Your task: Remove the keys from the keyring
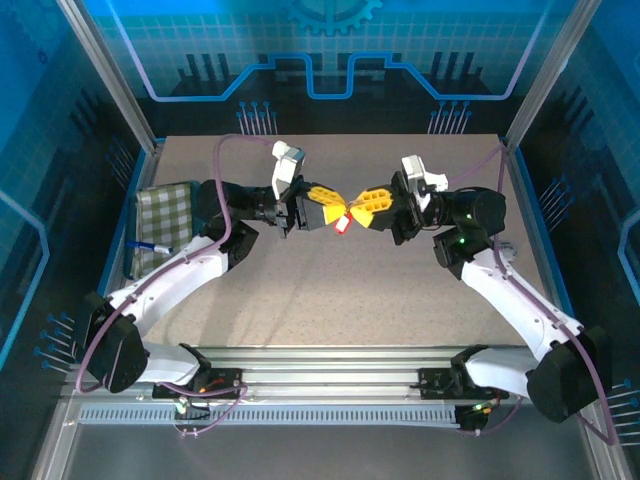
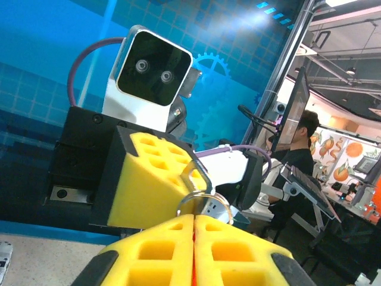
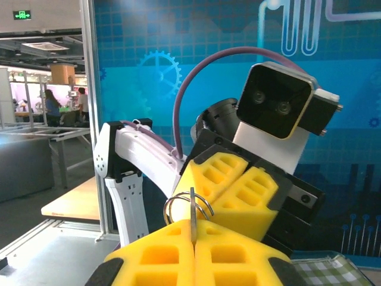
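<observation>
**Both end effectors clamped at the keyring**

Nearest us, the right end effector [image 3: 193,226] has its yellow pads pressed together on a thin grey blade of the keys [image 3: 193,208], which stands upright in their seam. The keyring [image 3: 176,200] loops across to the left end effector [image 2: 194,220], likewise pinched on the ring. A red tag [image 1: 343,224] hangs over the bench [image 1: 330,290].

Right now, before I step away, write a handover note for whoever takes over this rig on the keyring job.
Left end effector: shut on the keyring, facing the right one.
Right end effector: shut on the same ring; a thin metal edge, possibly a key, sits between its fingers.
Red tag hangs between them, above the table.
Done: ring gripped from both sides in the air.
Left: no key looks freed; work each off the ring.
</observation>
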